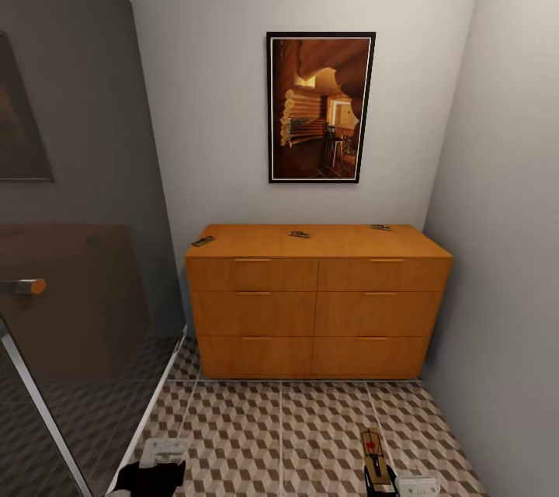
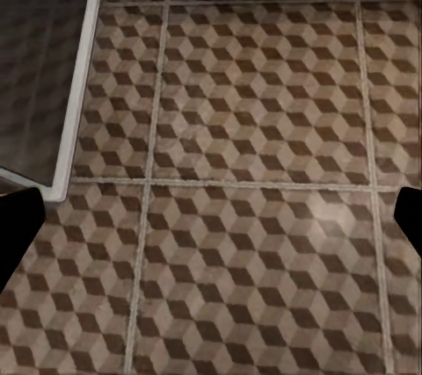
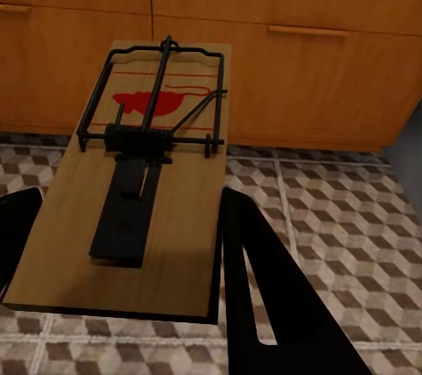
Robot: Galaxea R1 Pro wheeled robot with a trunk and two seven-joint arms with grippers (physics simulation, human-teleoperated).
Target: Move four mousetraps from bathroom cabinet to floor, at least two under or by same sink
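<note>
The orange-brown cabinet (image 1: pixel 318 303) stands against the far wall, its drawer fronts (image 3: pixel 290 41) close ahead in the right wrist view. Three mousetraps lie on its top: one at the left edge (image 1: pixel 203 241), one in the middle (image 1: pixel 300 234), one toward the right (image 1: pixel 380 227). My right gripper (image 1: pixel 380 480) is low at the right, shut on another mousetrap (image 3: pixel 141 199), a tan board with a black wire frame and red mark, held above the bathroom floor (image 1: pixel 310 427). My left gripper (image 2: pixel 211 226) hangs open over bare cube-pattern tiles (image 2: pixel 255 129), with nothing between its fingers.
A tinted glass shower partition (image 1: pixel 78 248) with a round handle (image 1: pixel 31 286) fills the left, and a white curb (image 2: pixel 81 76) edges the dark shower floor. The right wall (image 1: pixel 505 248) is close beside the cabinet. A framed picture (image 1: pixel 321 107) hangs above the cabinet.
</note>
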